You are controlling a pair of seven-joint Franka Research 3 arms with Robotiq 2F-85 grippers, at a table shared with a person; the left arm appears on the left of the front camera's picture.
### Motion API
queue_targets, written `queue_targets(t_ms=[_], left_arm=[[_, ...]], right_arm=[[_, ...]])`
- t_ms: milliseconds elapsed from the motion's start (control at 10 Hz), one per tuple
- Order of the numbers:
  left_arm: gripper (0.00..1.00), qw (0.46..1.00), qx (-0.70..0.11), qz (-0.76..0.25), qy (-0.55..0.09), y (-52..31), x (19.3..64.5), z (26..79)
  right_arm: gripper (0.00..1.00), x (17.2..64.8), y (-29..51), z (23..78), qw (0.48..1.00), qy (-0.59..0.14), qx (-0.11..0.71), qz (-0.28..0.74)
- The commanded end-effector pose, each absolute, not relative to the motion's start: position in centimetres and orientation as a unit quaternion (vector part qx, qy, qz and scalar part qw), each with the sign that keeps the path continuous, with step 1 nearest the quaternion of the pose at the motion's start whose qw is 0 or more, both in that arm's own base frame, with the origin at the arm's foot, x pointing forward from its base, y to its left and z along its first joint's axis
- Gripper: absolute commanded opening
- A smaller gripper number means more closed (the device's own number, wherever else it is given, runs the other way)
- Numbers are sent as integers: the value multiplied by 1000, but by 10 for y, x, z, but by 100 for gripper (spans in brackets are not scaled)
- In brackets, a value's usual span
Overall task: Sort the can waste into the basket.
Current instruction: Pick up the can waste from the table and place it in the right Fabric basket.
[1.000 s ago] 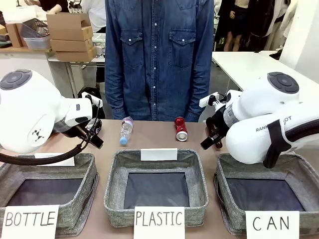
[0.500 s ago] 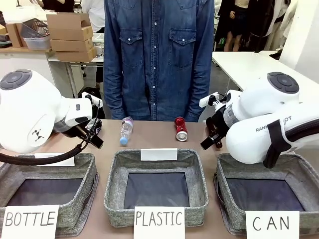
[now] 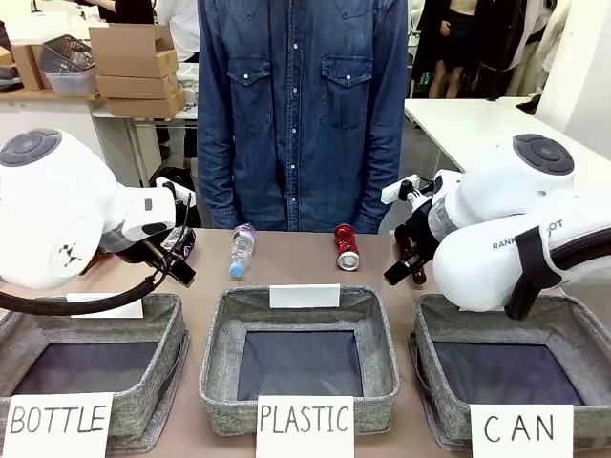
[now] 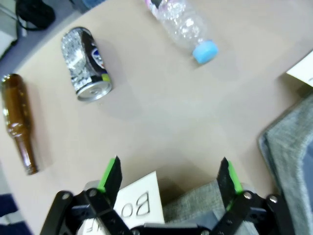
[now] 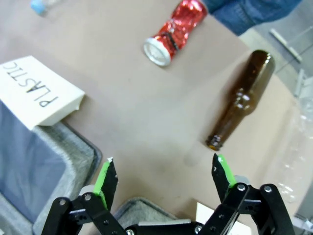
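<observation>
A crushed red can [image 3: 347,247] lies on the table beyond the middle basket, and it lies ahead of my right gripper [image 5: 163,169] as the red can [image 5: 174,31]. A black can [image 4: 85,64] with a blue-red logo lies on its side ahead of my left gripper [image 4: 169,174]. Both grippers stand open with nothing between their fingers, hovering above the table's far part. The grey basket [image 3: 571,326] signed "CAN" stands at the front right, under my right arm. My left gripper [image 3: 179,264] hangs over the back of the "BOTTLE" basket [image 3: 153,315].
A clear plastic bottle [image 3: 241,249] with a blue cap lies left of the red can. Brown glass bottles [image 4: 18,125] [image 5: 240,98] lie near each gripper. The "PLASTIC" basket [image 3: 221,353] stands in the middle. A person in a denim shirt [image 3: 302,105] stands at the far edge.
My left arm has stayed almost still. Both grippers stay open, and the cans and bottles have not moved.
</observation>
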State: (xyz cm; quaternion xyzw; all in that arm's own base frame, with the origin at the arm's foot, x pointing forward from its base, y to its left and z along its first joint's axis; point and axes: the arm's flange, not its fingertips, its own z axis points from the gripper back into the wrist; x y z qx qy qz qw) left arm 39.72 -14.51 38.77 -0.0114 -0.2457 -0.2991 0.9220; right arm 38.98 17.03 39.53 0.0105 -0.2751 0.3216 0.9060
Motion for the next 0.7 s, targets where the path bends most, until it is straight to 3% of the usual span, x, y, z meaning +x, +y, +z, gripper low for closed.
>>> queue_targets(t_ms=[0,100,300,400,500,600], left_arm=[[100,932,18,-268,-243,-115,349,480],[100,918,43,-271,-287,-103,309,521],[100,874,44,-293,-384,-100,266,541],[100,915,27,-274,-295,-108,338,526],[100,915,27,-274,-295,-108,338,526],[100,896,37,-275,-347,-100,295,578]], right_arm=[[100,355,169,495,918,-284,-9,278],[100,321,165,549,918,-324,-12,230],[100,283,166,568,885,-381,-34,267],[100,326,162,539,909,-332,2,253],[100,326,162,539,909,-332,2,253],[100,284,160,582,895,-367,-9,252]])
